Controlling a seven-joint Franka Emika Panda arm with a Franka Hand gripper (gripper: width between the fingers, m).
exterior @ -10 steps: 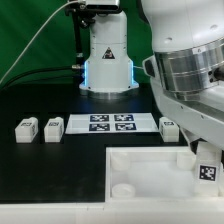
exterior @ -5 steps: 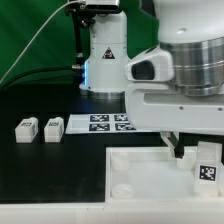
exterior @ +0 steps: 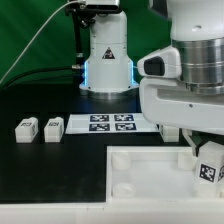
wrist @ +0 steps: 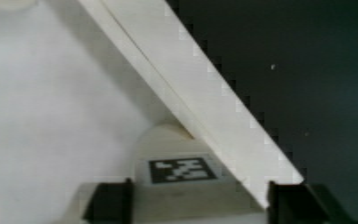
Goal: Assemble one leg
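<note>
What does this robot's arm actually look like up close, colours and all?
The arm is bulky, with rounded glossy white shells and a silver-grey ringed joint. Its base is a white column with glowing blue strips on both sides. The gripper ends in two slim black fingers.

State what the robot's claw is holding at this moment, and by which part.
Cannot be told. The claw straddles a small white tagged leg block on the large white panel, its fingers against both sides, but whether they grip it does not show.

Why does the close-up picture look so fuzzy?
In the wrist view the camera sits very near the white panel, so its edge and the leg with its tag look soft, and the fingers are dark blurs. The exterior view is sharper, with blue glow at the robot base.
</note>
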